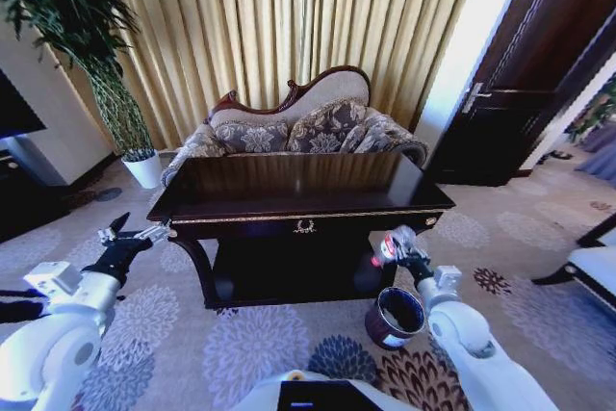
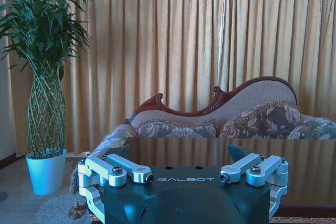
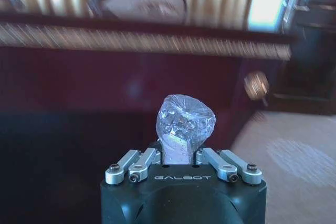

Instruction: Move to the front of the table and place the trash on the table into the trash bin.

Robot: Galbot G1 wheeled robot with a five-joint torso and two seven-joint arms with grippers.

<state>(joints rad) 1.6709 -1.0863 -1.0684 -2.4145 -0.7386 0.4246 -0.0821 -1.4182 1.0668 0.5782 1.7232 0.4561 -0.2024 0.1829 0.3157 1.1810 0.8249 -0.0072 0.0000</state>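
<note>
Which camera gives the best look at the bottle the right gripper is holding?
The right wrist view: the clear bottle sits centred and close, its base toward the camera, clamped in the right gripper. The head view shows the same bottle small, with a red label, above the trash bin. The left wrist view faces the table and sofa.

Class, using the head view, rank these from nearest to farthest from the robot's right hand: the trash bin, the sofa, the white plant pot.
Measured from the right hand, which is shut on the plastic bottle:
1. The trash bin, on the carpet just below that hand.
2. The sofa, behind the table.
3. The white plant pot, far across at the robot's left, past the table's far corner.
</note>
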